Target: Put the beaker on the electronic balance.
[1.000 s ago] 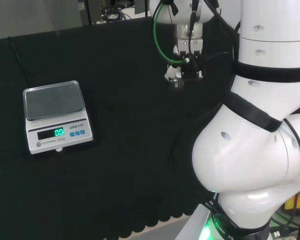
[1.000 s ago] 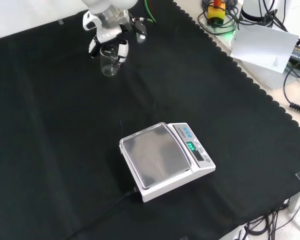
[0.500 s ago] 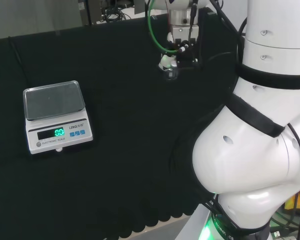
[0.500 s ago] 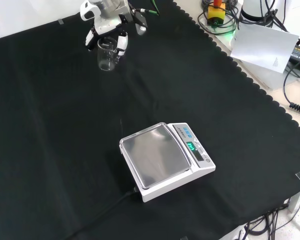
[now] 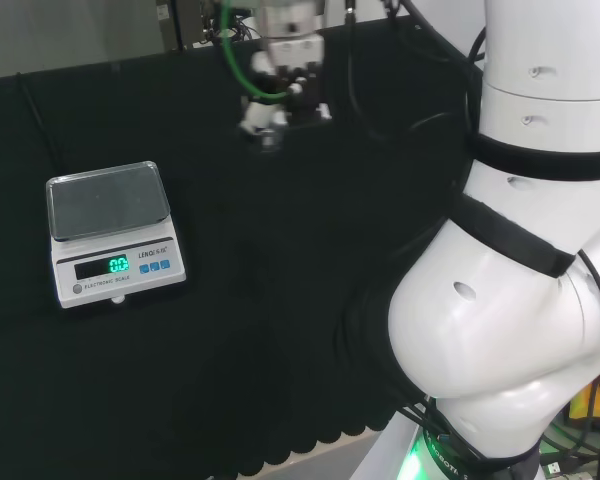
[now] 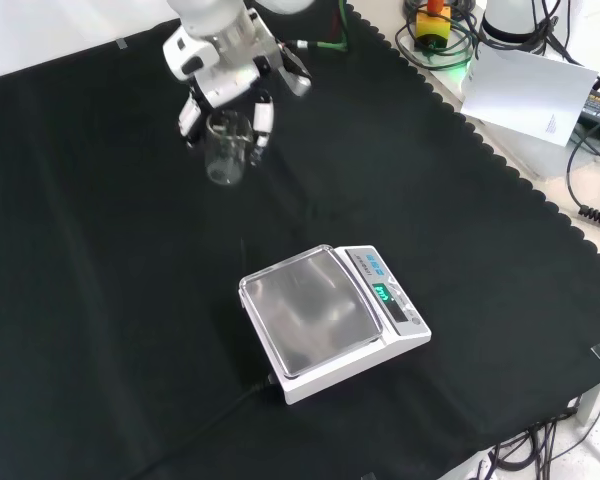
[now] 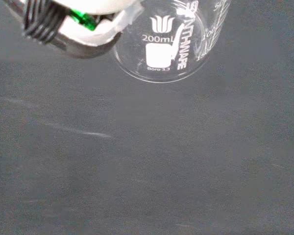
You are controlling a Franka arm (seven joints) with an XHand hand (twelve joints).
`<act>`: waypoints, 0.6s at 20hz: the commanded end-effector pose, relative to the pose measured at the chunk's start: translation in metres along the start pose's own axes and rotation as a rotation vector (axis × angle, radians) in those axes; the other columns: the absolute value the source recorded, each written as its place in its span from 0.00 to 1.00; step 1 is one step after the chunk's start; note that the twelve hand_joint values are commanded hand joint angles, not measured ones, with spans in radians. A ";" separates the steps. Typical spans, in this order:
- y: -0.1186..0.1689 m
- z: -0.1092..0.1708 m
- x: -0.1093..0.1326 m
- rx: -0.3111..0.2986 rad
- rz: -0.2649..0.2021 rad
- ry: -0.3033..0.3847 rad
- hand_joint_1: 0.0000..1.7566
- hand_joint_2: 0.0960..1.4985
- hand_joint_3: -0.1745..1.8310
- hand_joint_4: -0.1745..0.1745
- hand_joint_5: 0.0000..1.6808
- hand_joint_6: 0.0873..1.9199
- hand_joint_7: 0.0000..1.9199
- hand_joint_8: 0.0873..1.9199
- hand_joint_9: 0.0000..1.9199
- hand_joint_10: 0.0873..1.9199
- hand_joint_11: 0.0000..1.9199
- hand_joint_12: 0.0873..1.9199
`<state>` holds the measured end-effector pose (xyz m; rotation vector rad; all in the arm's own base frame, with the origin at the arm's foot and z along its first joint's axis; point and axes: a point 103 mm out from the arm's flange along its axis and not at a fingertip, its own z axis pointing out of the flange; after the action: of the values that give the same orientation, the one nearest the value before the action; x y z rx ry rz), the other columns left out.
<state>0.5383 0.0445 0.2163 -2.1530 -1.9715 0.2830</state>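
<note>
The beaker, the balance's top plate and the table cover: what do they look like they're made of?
Beaker, held in the hand: clear, likely glass; the cloth shows through it, and white markings are printed on its wall. Plate: probably brushed metal, grey with a dull sheen, on a white, plastic-looking balance body. Cover: matte black cloth with a scalloped edge.

Black cloth (image 6: 500, 250) with scalloped edge; cables (image 6: 590, 150), white paper sheet (image 6: 530, 95) beyond.

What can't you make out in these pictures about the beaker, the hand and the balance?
- Beaker: its top, cut off by the wrist view's edge; barely discernible in the head view.
- Hand: its palm, hidden behind its fingers in the front view.
- Balance: its display digits, too small in the front view.
</note>
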 end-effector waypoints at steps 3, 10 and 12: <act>-0.026 -0.010 0.159 0.019 -0.285 -0.049 0.69 0.51 0.46 0.51 0.53 0.64 0.47 0.74 0.59 0.58 0.68 0.39; -0.030 0.014 0.194 0.082 -0.348 -0.055 0.69 0.50 0.47 0.51 0.54 0.64 0.47 0.74 0.60 0.58 0.68 0.39; -0.026 0.022 0.199 0.102 -0.355 -0.057 0.69 0.50 0.47 0.51 0.54 0.64 0.47 0.74 0.60 0.58 0.68 0.39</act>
<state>0.5302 0.2266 0.2222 -1.7842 -2.2800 0.3222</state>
